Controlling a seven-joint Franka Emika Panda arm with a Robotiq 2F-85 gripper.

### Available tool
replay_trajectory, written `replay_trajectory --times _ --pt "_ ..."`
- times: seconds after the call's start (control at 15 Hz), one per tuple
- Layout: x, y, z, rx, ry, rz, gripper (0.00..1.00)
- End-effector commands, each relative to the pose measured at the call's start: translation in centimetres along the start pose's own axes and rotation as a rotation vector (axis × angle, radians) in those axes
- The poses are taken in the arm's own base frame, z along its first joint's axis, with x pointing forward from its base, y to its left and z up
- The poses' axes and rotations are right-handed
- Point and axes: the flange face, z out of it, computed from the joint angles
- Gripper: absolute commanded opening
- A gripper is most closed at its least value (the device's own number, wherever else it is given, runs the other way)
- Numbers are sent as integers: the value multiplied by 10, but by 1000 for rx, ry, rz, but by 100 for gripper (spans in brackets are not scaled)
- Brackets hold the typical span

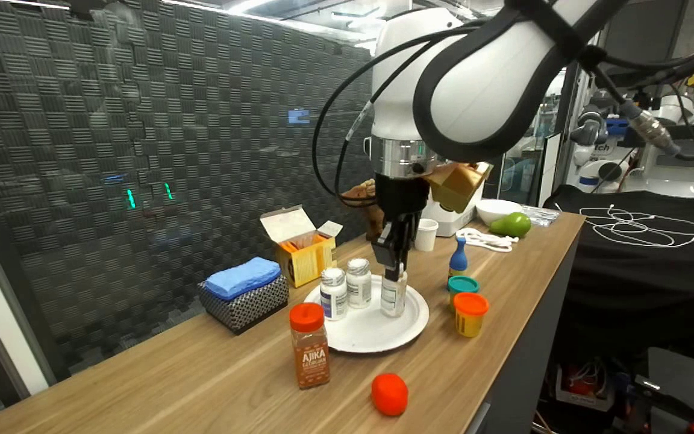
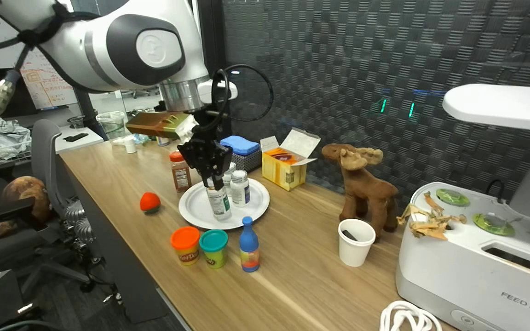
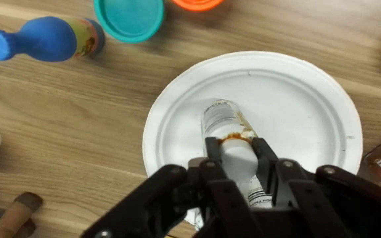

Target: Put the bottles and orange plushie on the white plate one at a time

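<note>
My gripper (image 3: pixel 236 145) is shut on the neck of a white-capped bottle (image 3: pixel 222 117), just under its cap. This bottle (image 2: pixel 219 204) leans slightly over the white plate (image 1: pixel 377 343); whether its base touches the plate I cannot tell. Two more white bottles, one (image 1: pixel 334 295) beside the other (image 1: pixel 358 286), stand upright on the plate's wall side. The brown bottle with a red cap (image 1: pixel 309 355) stands on the table just off the plate's rim. The orange plushie (image 1: pixel 390 394) lies on the table near the front edge, apart from the plate, and just shows at the right edge of the wrist view.
An orange-lidded tub (image 2: pixel 185 246), a teal-lidded tub (image 2: pixel 215 248) and a blue toy bottle (image 2: pixel 249 246) stand beside the plate. Along the wall are a yellow box (image 2: pixel 285 170), a dark basket (image 1: pixel 244 301) with a blue cloth, and a toy moose (image 2: pixel 366 193). A white cup (image 2: pixel 356 243) stands near the moose.
</note>
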Motion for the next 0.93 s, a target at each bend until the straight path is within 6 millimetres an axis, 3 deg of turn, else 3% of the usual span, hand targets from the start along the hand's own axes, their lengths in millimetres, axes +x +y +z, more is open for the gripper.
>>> replay_trajectory --times 0.0,0.33,0.87 --pt "18 12 3 -60 54 7 11" --pt "29 21 6 -83 81 27 10" --pt "25 15 15 -58 50 24 10"
